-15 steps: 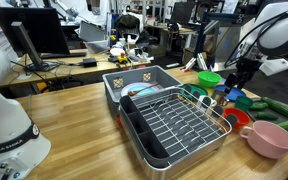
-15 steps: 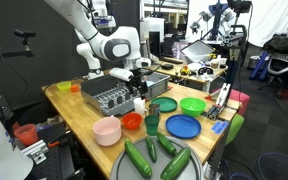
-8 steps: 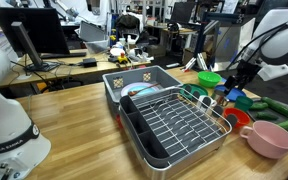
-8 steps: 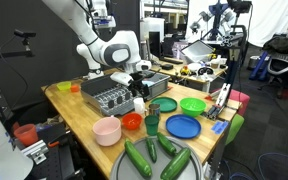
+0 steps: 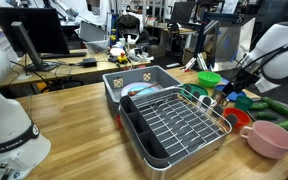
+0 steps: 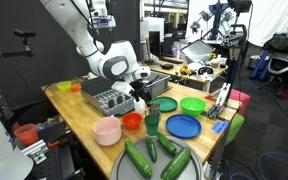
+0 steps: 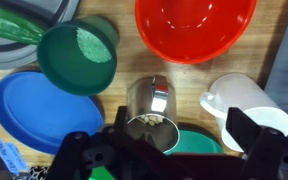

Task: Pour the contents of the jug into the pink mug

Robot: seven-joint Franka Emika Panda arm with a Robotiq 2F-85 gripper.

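Approach phase: your gripper hangs over the jug with jaws spread wide and empty. The jug is a small, shiny steel cylinder holding grainy contents, just beside a smooth white pitcher. Next you likely need to descend and close on its round wall, keeping it upright. The pink mug — wide, matte, bowl-like — sits well apart from the jug, beside the red bowl.

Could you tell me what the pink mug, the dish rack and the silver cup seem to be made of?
Pink mug: probably matte plastic, evenly pale, no glare.
Dish rack: metal wire, a thin shiny grid.
Silver cup: likely polished steel, mirror-like streaks.
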